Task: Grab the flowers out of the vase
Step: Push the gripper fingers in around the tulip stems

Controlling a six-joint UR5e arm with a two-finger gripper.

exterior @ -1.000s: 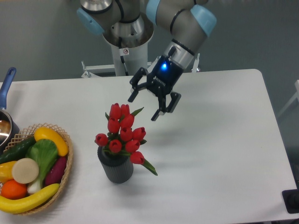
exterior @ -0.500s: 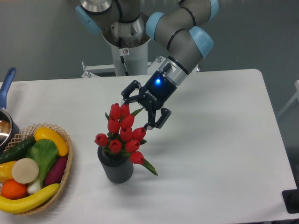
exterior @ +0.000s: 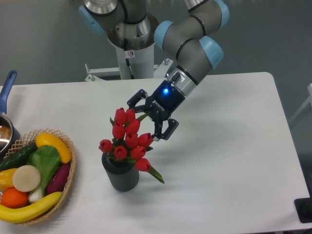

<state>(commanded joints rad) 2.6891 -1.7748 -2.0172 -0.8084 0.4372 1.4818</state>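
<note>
Squinting at my one fixed camera here, I can't see much of the stems, they're mostly sunk inside the vase (exterior: 120, 176), and the pot (exterior: 6, 127) at 9 o'clock is cut off by the frame edge, just a blue handle and some rim showing. The gripper (exterior: 148, 119) sits at about 1 o'clock from the flowers (exterior: 126, 139), fingers spread wide apart, holding nothing; from this angle I can't tell if the near finger touches the top buds or just overlaps them. Plenty of bare white table (exterior: 229, 146) toward 3 o'clock; the wicker basket (exterior: 71, 171) of fruit and veg sits near the vase at 9. Flowers: red tulip buds bunched upright, green leaves poking out, standing in that short, dark, ribbed vase.
</note>
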